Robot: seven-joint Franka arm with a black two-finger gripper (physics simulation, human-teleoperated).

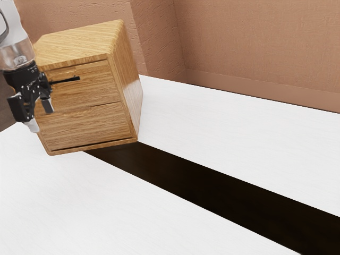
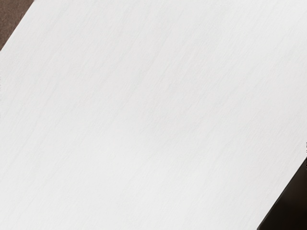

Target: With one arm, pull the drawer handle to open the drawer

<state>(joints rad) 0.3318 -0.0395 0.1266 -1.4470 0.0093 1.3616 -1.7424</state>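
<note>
White table (image 1: 228, 133) under brown walls (image 1: 255, 37) carries the wooden cabinet (image 1: 125, 69) at the exterior view's left. Its top drawer (image 1: 87, 91) has a thin black handle (image 1: 66, 79), and my end effector (image 1: 34, 111) hangs released and empty just beside it. I judge the bar stiff and slim, so I'd pinch its middle and pull straight, lest the cabinet slide.

Oak two-drawer cabinet (image 1: 129, 79) tilted; thin black handle (image 1: 66, 80) on upper drawer (image 1: 93, 87).
</note>
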